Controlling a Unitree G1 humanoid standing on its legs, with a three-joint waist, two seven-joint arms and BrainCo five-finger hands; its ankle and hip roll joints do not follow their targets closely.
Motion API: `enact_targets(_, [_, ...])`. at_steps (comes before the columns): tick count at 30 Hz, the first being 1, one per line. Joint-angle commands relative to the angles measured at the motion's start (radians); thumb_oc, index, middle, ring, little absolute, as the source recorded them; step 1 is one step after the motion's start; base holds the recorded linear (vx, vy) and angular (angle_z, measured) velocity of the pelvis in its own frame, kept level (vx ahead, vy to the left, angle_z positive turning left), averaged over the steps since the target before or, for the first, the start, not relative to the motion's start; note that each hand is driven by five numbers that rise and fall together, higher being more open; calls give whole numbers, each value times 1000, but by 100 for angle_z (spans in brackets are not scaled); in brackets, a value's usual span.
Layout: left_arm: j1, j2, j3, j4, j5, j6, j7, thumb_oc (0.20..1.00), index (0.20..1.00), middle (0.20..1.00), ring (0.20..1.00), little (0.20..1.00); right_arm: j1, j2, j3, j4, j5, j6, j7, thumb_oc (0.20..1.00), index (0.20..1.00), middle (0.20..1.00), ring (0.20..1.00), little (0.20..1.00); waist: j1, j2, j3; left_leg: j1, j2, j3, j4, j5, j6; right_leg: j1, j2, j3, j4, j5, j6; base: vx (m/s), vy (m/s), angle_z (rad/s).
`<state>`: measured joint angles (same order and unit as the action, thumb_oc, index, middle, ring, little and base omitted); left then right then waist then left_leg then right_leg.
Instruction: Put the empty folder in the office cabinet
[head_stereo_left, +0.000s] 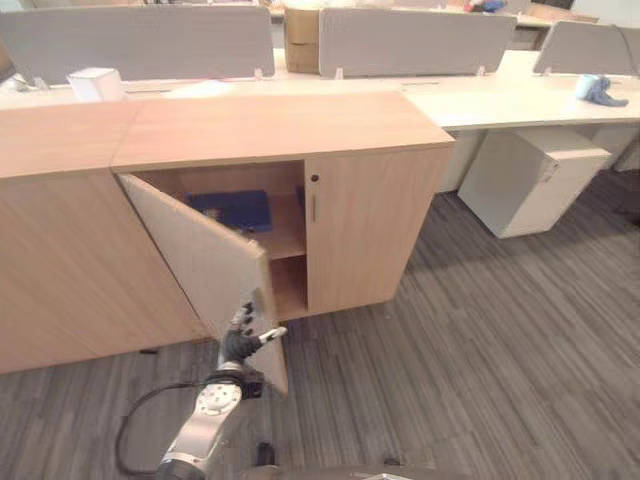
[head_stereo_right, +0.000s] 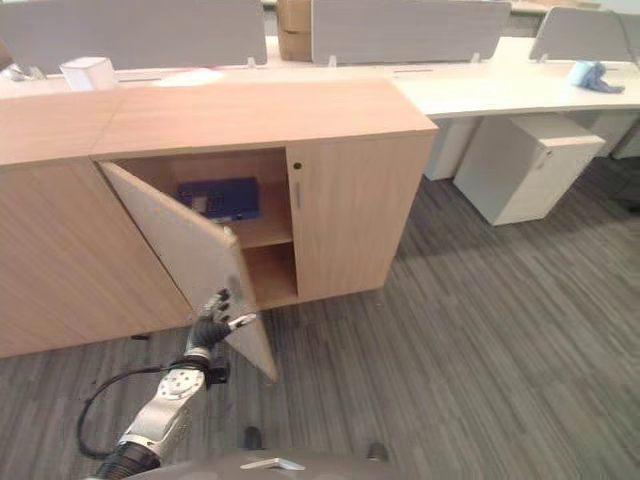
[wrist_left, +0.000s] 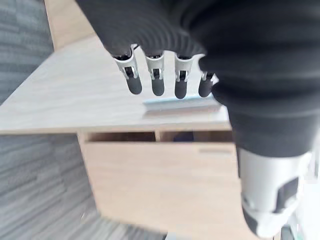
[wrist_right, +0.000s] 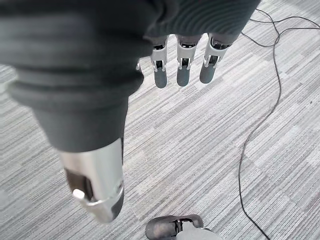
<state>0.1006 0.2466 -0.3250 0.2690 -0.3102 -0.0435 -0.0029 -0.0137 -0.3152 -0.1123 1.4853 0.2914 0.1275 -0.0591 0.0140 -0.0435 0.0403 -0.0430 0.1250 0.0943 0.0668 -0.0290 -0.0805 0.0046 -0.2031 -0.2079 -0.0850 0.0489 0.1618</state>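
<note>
Left hand (head_stereo_left: 240, 340) moves with straight, relaxed fingers at the outer face of the open cabinet door (head_stereo_left: 200, 255), grasping nothing. Up and beyond it, inside the office cabinet (head_stereo_left: 280, 130), a blue folder (head_stereo_left: 232, 209) lies flat on the upper shelf (head_stereo_left: 285, 240), thin and dark blue, nothing visibly tucked in it. By that, the placing looks done; what seems left is swinging the door shut. Right hand (wrist_right: 182, 65) hangs over the carpet, fingers straight and empty.
</note>
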Motion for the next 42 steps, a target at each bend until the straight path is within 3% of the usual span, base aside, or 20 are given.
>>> enact_targets(1, [0,33,41,-60,-35,-29,-39,1000,1000,1000,1000,1000,-31,-3,1,28,-10,-9,-36,1000,1000,1000,1000,1000,-14,3,20,126,-6,17,-154,-2,-13,121,71,-61,-2,-103,-36,7,1,-32])
enact_targets(5, [47,49,58,15,2,-13,-36,1000,1000,1000,1000,1000,-34,6,1,22,-11,-9,-41,1000,1000,1000,1000,1000,-7,7,20,131,-10,11,-154,-4,-10,125,70,-60,-2,-102,-36,10,-3,12])
enact_targets(12, [84,6,151,374,96,38,19,1000,1000,1000,1000,1000,-35,22,1,14,-3,-5,-48,1000,1000,1000,1000,1000,8,16,22,133,-20,2,-154,0,-4,128,67,-65,2,-98,-39,-1,2,1])
enact_targets(17, [15,-54,209,939,202,70,77,1000,1000,1000,1000,1000,-50,56,30,13,8,-4,-35,1000,1000,1000,1000,1000,11,26,19,132,-24,-7,-154,6,-1,126,65,-65,7,-103,-42,-7,6,4])
enact_targets(20, [6,-72,276,1124,197,96,86,1000,1000,1000,1000,1000,-56,82,67,10,3,-7,-16,1000,1000,1000,1000,1000,14,26,12,134,-26,-7,-154,6,-1,128,64,-66,6,-104,-44,8,1,10])
enact_targets(26, [17,-95,384,1223,61,129,11,1000,1000,1000,1000,1000,-71,93,123,7,-48,0,21,1000,1000,1000,1000,1000,25,24,-2,133,-26,-8,-154,9,-2,130,63,-74,5,-103,-45,3,-1,4])
enact_targets(42, [19,-86,399,1214,6,122,3,1000,1000,1000,1000,1000,-74,80,241,-8,-223,17,32,1000,1000,1000,1000,1000,43,13,1,127,-26,-21,-154,13,-2,130,61,-82,8,-100,-46,-1,-3,1])
